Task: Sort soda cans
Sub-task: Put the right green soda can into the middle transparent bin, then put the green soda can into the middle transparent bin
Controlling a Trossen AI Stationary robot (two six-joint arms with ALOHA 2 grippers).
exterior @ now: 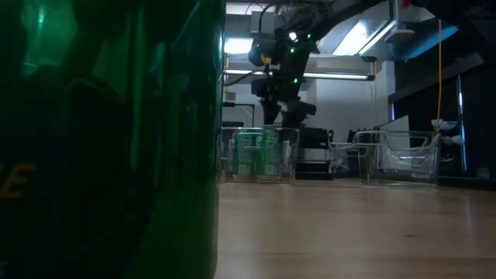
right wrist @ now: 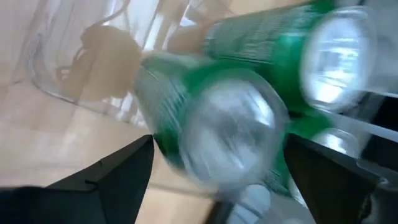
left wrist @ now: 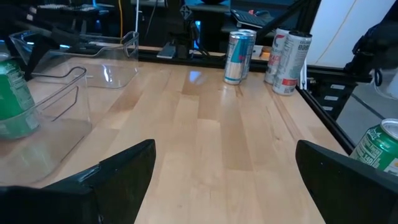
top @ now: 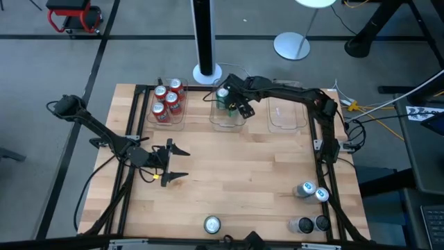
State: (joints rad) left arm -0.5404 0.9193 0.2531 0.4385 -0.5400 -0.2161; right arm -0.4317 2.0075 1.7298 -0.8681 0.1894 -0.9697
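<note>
**Soda cans, sorted by colour: stock and handling**

Right hand (top: 237,105): fingers spread wide, nothing held, poised over the middle bin (top: 227,123) at the far edge of the bench (top: 236,173). In its wrist view, the green cans (right wrist: 230,134) stand directly below between the fingers.

Left hand (top: 179,162): fully open and empty, waiting over the bench's left half.

Handling (judged): thin metal cylinders, light, with smooth, slippery walls. They are likely to dent under a hard squeeze and to roll if tipped. Take each one upright, with the fingers across the mid-wall below the rim.

Count:
- Green: four. Three tops show in the middle bin, and a lone green can (top: 211,224) stands at the bench's near edge.
- Red cans (top: 167,101): four, all in the left bin (top: 154,119).
- Blue, silver or dark cans (top: 306,189): four, loose at the near right corner in two pairs.
- Right bin (top: 286,117): one, holding no cans.
</note>
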